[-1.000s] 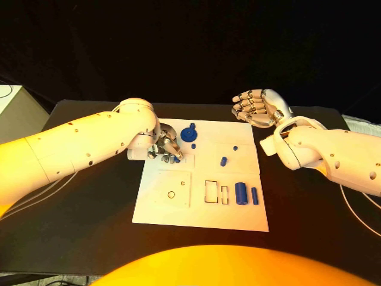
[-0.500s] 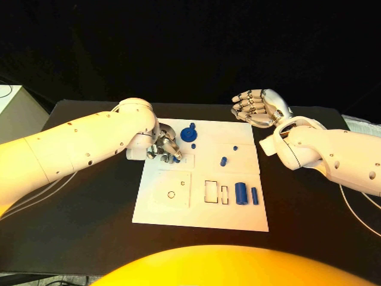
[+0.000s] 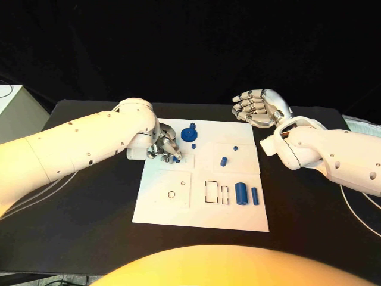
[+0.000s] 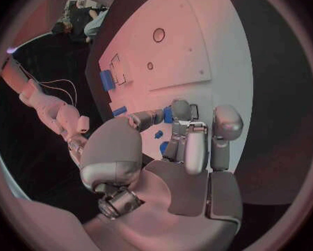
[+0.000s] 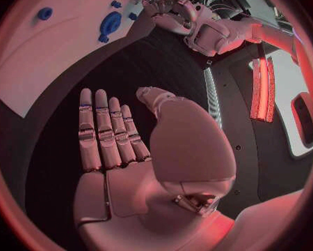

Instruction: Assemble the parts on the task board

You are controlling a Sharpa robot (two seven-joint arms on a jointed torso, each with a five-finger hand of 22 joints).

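The left robot hand (image 3: 165, 148) is held above the far left corner of the white task board (image 3: 178, 213), fingers curled over a small blue part (image 4: 167, 115). In the left wrist view that part sits right between the fingertips (image 4: 181, 107), with two more small blue pieces just beside it. Whether the fingers actually pinch it or only touch it cannot be told. The board lies in the middle of the black desk (image 3: 87, 208).

The right robot hand (image 3: 255, 107) hangs above the desk beyond the board's far right corner, palm open and fingers straight and together, holding nothing.

The remaining parts lie to the right of the left hand. A blue gear-like disc (image 3: 189, 134) stands just beside it. A short peg (image 3: 223, 161) rests mid-board. Two blue cylinders (image 3: 241, 194) lie side by side near the right edge, their long axes running from the near edge toward the far one, beside rectangular recesses (image 3: 212, 192). Those cylinders are nearer the right arm, so they are probably its to fetch, while the left hand deals with the corner cluster first.
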